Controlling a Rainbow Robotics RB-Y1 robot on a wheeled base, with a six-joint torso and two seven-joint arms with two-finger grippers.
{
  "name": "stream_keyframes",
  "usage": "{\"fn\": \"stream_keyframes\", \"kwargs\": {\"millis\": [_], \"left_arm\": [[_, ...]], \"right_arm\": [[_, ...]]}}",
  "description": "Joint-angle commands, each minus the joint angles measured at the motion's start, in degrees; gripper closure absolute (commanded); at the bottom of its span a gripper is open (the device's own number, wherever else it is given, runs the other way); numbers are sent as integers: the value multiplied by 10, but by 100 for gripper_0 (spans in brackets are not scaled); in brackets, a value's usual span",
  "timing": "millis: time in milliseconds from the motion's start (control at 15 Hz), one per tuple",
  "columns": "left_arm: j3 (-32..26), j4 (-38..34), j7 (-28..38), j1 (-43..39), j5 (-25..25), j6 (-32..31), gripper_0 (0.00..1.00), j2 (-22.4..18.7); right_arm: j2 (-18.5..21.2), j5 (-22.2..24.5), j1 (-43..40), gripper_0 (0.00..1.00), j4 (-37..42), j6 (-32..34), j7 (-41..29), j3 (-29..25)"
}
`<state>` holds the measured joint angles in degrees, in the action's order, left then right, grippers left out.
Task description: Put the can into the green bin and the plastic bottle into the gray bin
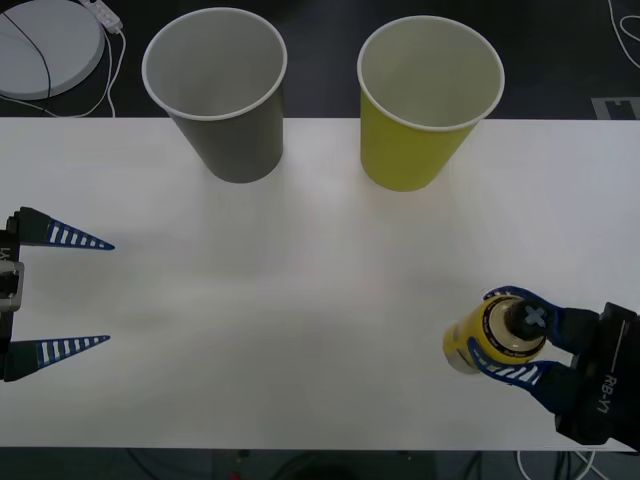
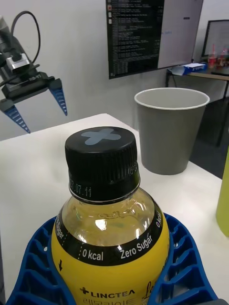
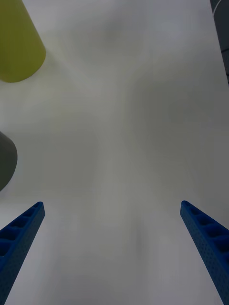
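Near the table's front-right corner: the right gripper (image 1: pixel 513 340) is wrapping its blue ribbed fingers (image 2: pixel 183 267) around the plastic bottle (image 1: pixel 497 334), clenched on the yellow body just under the black cap (image 2: pixel 102 159).
Bottle: it is standing upright in that grasp; whether its base is touching the white table (image 1: pixel 300 300) or hanging just above it, I cannot tell.
Left gripper (image 1: pixel 75 292): it is idling at the table's left edge, fingers spread wide apart, holding nothing, with bare tabletop showing between them.
Gray bin (image 1: pixel 222 95): it is standing upright at the far side of the table, left of centre, well apart from the bottle, and its pale inside is looking empty.
Green bin (image 1: pixel 425 100): it is sitting beside the gray one on the right, nearer the bottle, also looking empty.
Can: nothing that reads as a can is lying on the table.
Progress: early going, by my reading; the bottle is gripped but not yet binned.
Left to do: the bottle is needing a carry across to the gray bin, past the green one, and a drop from above the rim.
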<state>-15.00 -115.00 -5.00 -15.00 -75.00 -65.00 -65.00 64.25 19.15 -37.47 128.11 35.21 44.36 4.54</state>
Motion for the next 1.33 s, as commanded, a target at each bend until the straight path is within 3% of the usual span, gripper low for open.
{"fn": "stream_keyframes", "kwargs": {"millis": [67,600,867,1333], "left_arm": [[0,0,0,0,0,0,0,0],[0,0,0,0,0,0,0,0],[0,0,0,0,0,0,0,0],[0,0,0,0,0,0,0,0]], "right_arm": [[10,-1,-22,100,75,-94,-11,-5],[57,-1,-36,100,213,-315,-41,-4],[91,-11,-24,100,219,-424,-49,-5],[122,-92,69,100,219,-459,-52,19]]}}
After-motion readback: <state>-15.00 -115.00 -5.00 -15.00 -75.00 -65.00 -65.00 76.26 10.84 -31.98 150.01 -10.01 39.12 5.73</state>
